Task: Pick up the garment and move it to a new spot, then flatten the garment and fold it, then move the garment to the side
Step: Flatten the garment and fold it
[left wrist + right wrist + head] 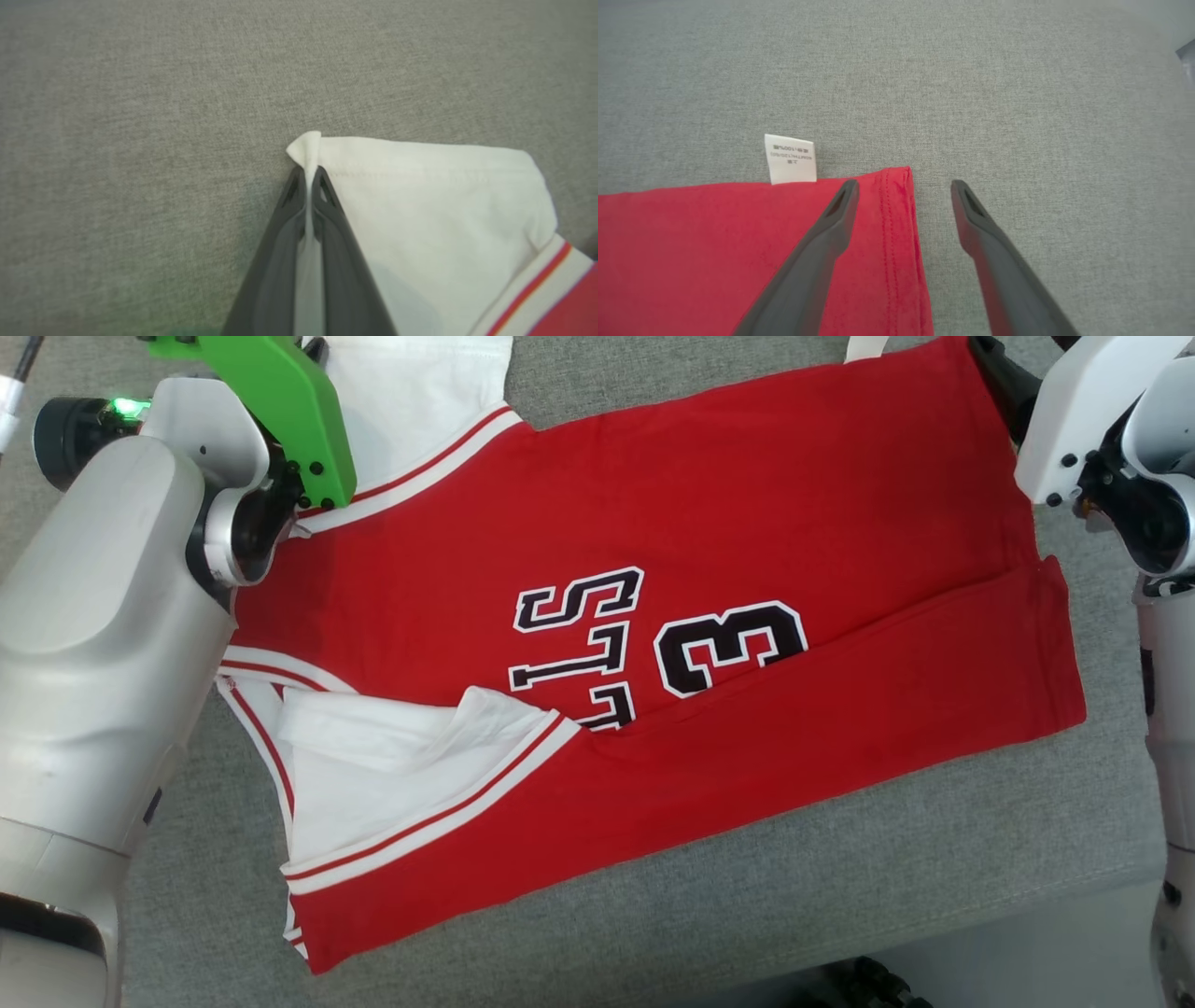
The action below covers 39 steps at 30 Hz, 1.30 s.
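1. Tabletop [747, 915]: covered in grey woven cloth with a fine heathered grain. It is flat, with a soft rounded edge at the near right.

2. Garment [747, 523]: a red knit jersey with white sleeves, spread flat across the middle of the tabletop, sleeves to the robot's left and hem to its right. The near long side is folded over the body in a straight band that partly covers black, white-outlined lettering and a "3". The near sleeve is rumpled and edged with red-and-white striped trim.

3. Left arm [93, 644]: smooth pale grey shell carrying a glossy green plastic bracket [271, 401].

4. Left gripper [308, 175]: dark tapered fingers, jaws pinched tight on the stitched hem corner of the far white sleeve. A thin ridge of cloth stands up between them.

5. Right gripper [903, 186]: jaws wide, holding nothing and straddling the jersey's far hem corner. One finger is over the red knit, the other over bare grey. I cannot tell whether they touch.

6. Care label [790, 158]: small white printed rectangle sticking out past the far red edge, near that corner.
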Motion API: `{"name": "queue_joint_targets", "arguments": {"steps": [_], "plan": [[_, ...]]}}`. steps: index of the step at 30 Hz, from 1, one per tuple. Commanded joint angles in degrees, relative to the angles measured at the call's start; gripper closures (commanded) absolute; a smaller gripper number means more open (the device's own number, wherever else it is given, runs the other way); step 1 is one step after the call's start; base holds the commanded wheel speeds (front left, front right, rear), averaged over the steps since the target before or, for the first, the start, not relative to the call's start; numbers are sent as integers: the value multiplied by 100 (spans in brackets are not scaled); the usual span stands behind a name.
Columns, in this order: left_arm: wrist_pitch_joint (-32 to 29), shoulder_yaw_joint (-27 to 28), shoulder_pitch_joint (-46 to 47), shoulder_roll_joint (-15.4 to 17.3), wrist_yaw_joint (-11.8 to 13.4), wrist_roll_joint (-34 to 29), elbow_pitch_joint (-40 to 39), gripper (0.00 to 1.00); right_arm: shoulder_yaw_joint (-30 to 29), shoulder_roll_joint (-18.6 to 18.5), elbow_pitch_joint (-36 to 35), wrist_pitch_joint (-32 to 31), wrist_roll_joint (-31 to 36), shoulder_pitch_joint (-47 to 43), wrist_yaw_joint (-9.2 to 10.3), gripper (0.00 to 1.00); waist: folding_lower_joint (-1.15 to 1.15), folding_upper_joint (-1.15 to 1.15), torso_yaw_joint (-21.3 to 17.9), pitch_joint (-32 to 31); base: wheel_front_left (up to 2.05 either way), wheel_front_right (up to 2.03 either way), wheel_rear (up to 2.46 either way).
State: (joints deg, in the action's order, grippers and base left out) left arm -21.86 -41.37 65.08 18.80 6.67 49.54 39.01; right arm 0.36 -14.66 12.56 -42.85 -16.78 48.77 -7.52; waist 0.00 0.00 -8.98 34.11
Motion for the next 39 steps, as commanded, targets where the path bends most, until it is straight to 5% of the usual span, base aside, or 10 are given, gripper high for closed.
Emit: {"name": "queue_joint_targets", "arguments": {"steps": [1,12,22,39], "plan": [[-108,-85,-331,40,-71,36,67,100,79,-136,-87,-58,-32,23,6,0,0,0,14,-25,0,0,0],[-131,259,-270,404,-234,364,-434,100,838,-858,-125,-42,22,-274,7,0,0,0,-38,-5,0,0,0],[-273,313,-427,723,-30,388,-1039,100,1077,-741,362,921,39,65,7,0,0,0,-43,152,0,0,0],[-349,299,-405,651,183,460,-1593,100,2183,-847,1832,608,-703,778,-5,0,0,0,185,444,0,0,0]]}}
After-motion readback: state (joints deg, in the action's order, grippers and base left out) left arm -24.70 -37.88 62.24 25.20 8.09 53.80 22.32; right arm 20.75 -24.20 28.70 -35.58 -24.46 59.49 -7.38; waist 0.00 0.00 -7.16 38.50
